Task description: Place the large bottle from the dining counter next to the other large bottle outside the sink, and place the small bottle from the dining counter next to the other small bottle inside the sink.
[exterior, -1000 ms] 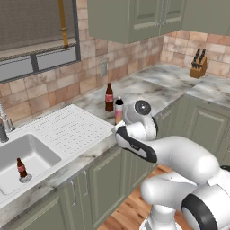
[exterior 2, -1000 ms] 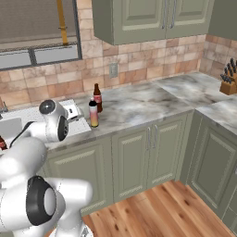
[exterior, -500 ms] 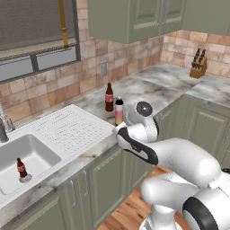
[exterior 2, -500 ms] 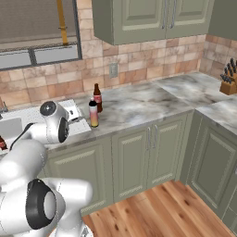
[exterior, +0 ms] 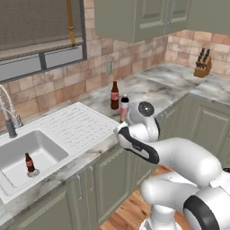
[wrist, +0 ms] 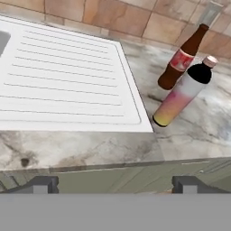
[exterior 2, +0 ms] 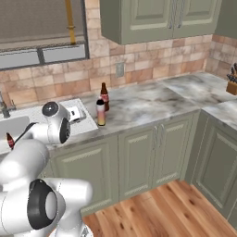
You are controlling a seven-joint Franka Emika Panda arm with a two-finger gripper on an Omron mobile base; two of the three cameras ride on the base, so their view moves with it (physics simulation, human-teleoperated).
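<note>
My gripper (wrist: 113, 185) hangs wide open with nothing between the jaws. The pink bottle (wrist: 180, 98) stands ahead and right of them on the counter, just beside the brown bottle (wrist: 183, 57), past the drainboard (wrist: 63, 85). It looks light, stiff and slick; I'd grip mid-body, never the narrow cap.

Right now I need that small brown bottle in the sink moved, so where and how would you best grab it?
Probably around the small bottle's narrow neck, coming straight down from above: it stands upright low in the sink basin, whose walls would likely block a sideways approach.
</note>
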